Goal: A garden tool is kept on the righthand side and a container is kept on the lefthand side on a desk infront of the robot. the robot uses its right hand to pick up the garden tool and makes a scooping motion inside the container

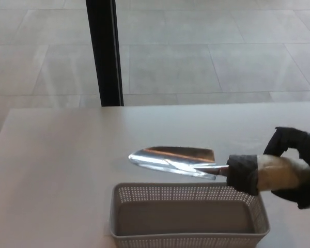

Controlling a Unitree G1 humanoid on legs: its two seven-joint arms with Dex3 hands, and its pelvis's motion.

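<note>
Views: we have one, the head view, so no part of the scene is shared with another.
Position: we look from above the near edge of the table (67, 150).
Direction: we face forward and down, across the table top to a tiled floor (196, 51) beyond.
Nearness: close; a perforated basket (188, 194) at the bottom edge is cut off.
Landmark: a dark upright post (104, 51) stands past the far table edge, left of centre.
</note>
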